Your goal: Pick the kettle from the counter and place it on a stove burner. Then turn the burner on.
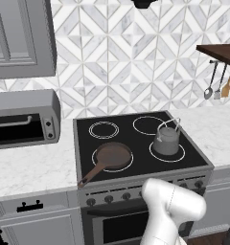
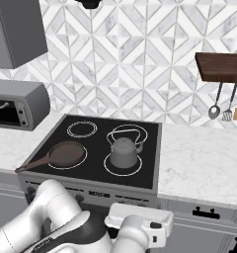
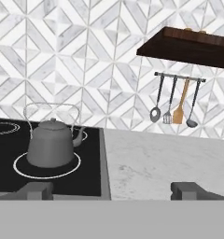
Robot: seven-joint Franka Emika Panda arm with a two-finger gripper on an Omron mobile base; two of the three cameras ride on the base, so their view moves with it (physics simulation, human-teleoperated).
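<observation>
Gripper (image 3: 109, 190) low at cooktop's front edge, fingers spread to widest, holding nothing; kettle (image 3: 51, 144) sits upright on front-right stove burner (image 3: 46, 169), off counter (image 3: 165, 158), up and to left of claw in hand view. Placing looks done; knobs (image 1: 109, 198) on stove front panel lie below cooktop, likely next target. Frying pan (image 1: 109, 158) on front-left ring, apart from kettle

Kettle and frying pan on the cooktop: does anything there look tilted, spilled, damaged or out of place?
Nothing stands out. The kettle stands upright inside a front burner ring, and the frying pan lies flat on the other front ring, its handle reaching over the cooktop's front edge. No spill or damage shows.
</observation>
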